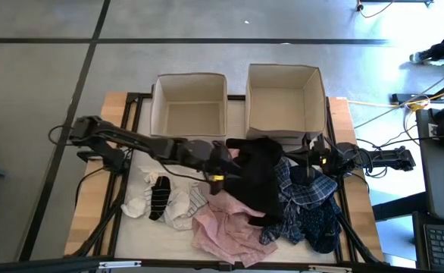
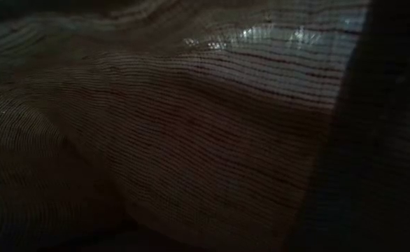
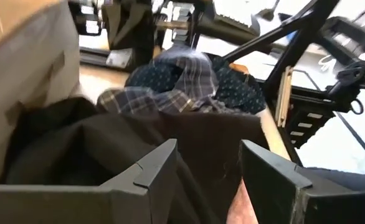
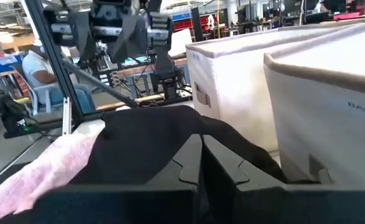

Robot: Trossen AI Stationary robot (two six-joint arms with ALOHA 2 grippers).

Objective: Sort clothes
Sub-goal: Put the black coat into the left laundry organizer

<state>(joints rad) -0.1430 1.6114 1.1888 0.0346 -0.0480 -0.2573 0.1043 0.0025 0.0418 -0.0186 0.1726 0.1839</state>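
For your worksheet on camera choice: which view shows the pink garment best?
The high view: the pink garment lies spread at the table's front, partly under the black garment. The right wrist view shows one edge; the left wrist view shows a sliver.

High view straight down, low view smothered by cloth, both wrist cams share black garment (image 4: pixel 151 140).

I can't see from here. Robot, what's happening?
Left gripper open at black garment. Right gripper shut, beside it. Both boxes empty. Low view blocked by cloth.
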